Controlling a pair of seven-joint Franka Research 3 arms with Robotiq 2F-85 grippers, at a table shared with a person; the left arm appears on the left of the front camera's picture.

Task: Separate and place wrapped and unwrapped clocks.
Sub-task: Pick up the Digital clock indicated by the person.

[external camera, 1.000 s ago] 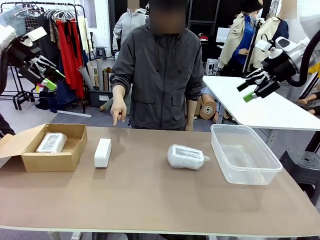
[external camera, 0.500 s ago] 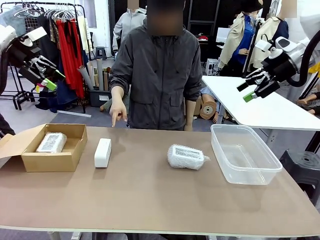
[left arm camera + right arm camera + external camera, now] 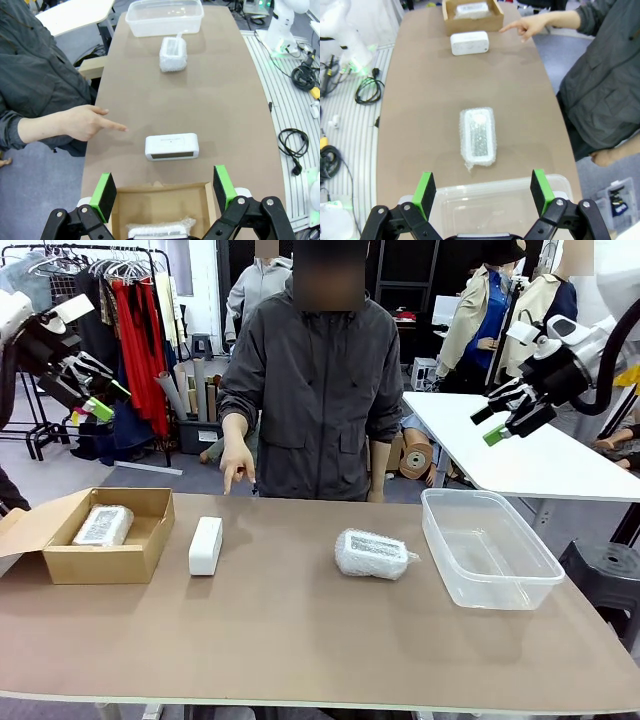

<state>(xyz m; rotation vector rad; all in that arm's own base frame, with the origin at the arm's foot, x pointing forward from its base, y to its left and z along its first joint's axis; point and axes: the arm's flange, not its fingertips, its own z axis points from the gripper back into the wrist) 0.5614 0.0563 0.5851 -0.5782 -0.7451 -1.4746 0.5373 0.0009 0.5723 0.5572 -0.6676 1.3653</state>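
Observation:
One wrapped clock point(image 3: 372, 553) point(image 3: 478, 135) point(image 3: 173, 53) lies in crinkly plastic mid-table, left of the clear tub point(image 3: 487, 546). Another wrapped clock point(image 3: 103, 525) point(image 3: 160, 232) rests inside the brown cardboard box point(image 3: 93, 536). The bare white clock point(image 3: 206, 545) point(image 3: 171, 146) point(image 3: 469, 43) sits on the table just right of the box. The person's hand point(image 3: 237, 462) point(image 3: 85, 121) points a finger down at the far edge, near the white clock. My left gripper point(image 3: 97, 396) point(image 3: 163, 190) hangs open high above the box. My right gripper point(image 3: 497, 418) point(image 3: 482, 190) hangs open high above the tub.
The tub point(image 3: 495, 205) is empty at the table's right end. The box's flap point(image 3: 22, 529) hangs open to the left. A white table point(image 3: 520, 455) stands behind at the right, a clothes rack point(image 3: 130, 320) at the back left. Cables point(image 3: 295, 142) lie on the floor.
The right gripper has drifted slightly left. The person's pointing hand stays almost still. The clocks have not moved.

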